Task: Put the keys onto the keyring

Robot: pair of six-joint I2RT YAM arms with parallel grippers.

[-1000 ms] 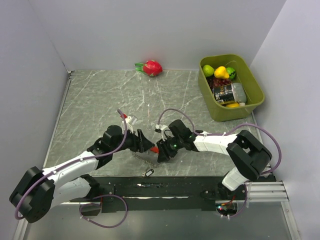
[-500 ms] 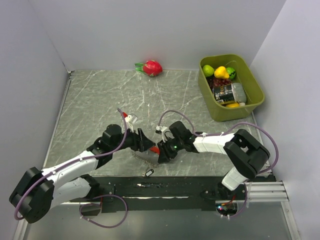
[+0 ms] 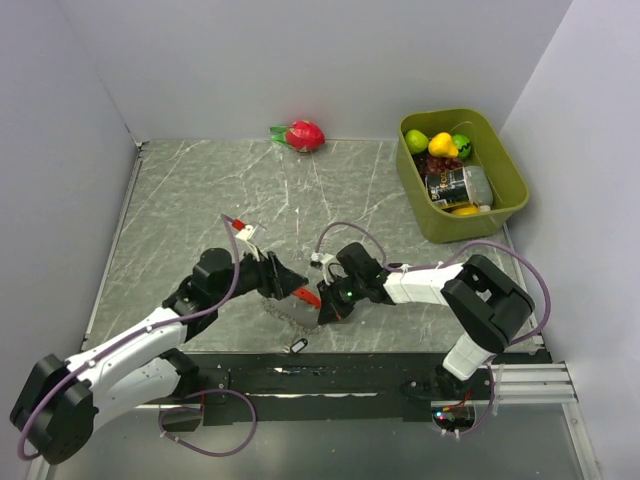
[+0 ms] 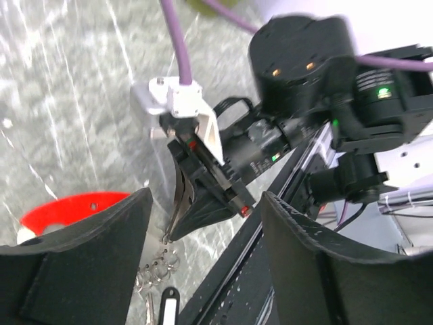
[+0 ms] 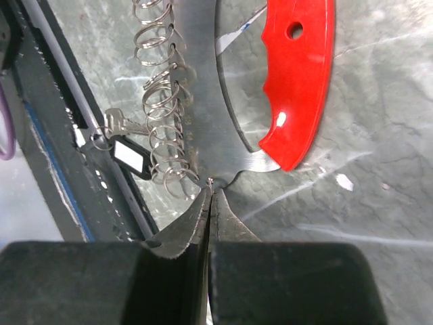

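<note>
The keyring lies on the marble table between both grippers: a red crescent (image 5: 298, 74) (image 3: 306, 297) on a silvery blade, with a chain of silvery rings (image 5: 162, 101) (image 4: 155, 271) beside it. A key with a black tag (image 5: 128, 157) (image 3: 297, 346) sits at the chain's near end, by the black strip. My right gripper (image 5: 211, 186) (image 3: 325, 310) is shut, its tips pinching a bit of ring wire at the chain's end. My left gripper (image 4: 205, 196) (image 3: 285, 278) hangs open just left of it, holding nothing.
A green bin (image 3: 515, 195) with fruit and a can stands at the back right. A red dragon fruit (image 3: 303, 134) lies by the back wall. A black strip (image 3: 380, 368) runs along the table's near edge. White walls close in on both sides.
My right gripper has gone from half open to shut at the end of the ring chain. The left arm has risen slightly, still open.
</note>
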